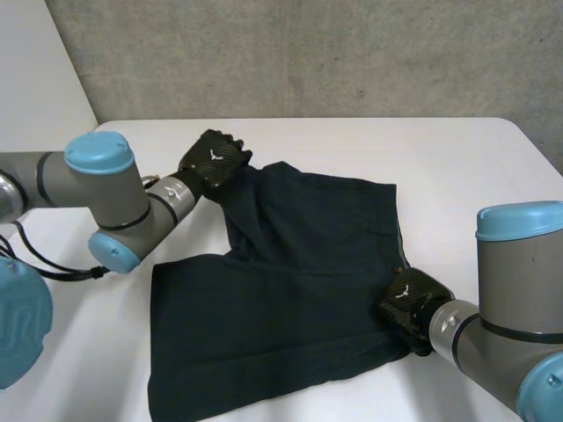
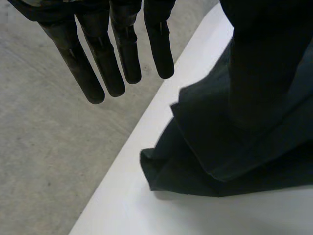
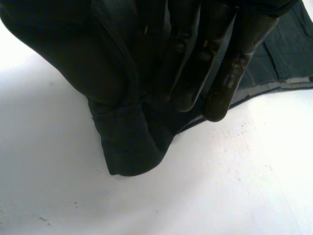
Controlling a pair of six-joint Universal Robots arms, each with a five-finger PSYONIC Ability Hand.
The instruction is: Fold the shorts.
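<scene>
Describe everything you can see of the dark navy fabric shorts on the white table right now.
The dark navy fabric shorts lie mostly flat on the white table, matte and softly creased. The far corner rises in a ridge up to the left hand; folds bunch beneath it. The right hand pinches the near right edge between thumb and fingers, a small fold of cloth sticking out under them. A paler strip runs along that edge.

Grey tubular arms (image 1: 62, 180), rounded light-blue caps (image 1: 98, 151) on the joints, silver wrist collars (image 1: 171, 195), left robot hand (image 1: 222, 167) and right robot hand (image 1: 413, 306) black with carbon-weave backs, small white winged emblem (image 1: 214, 156) on each, long glossy black fingers (image 2: 100, 63)
</scene>
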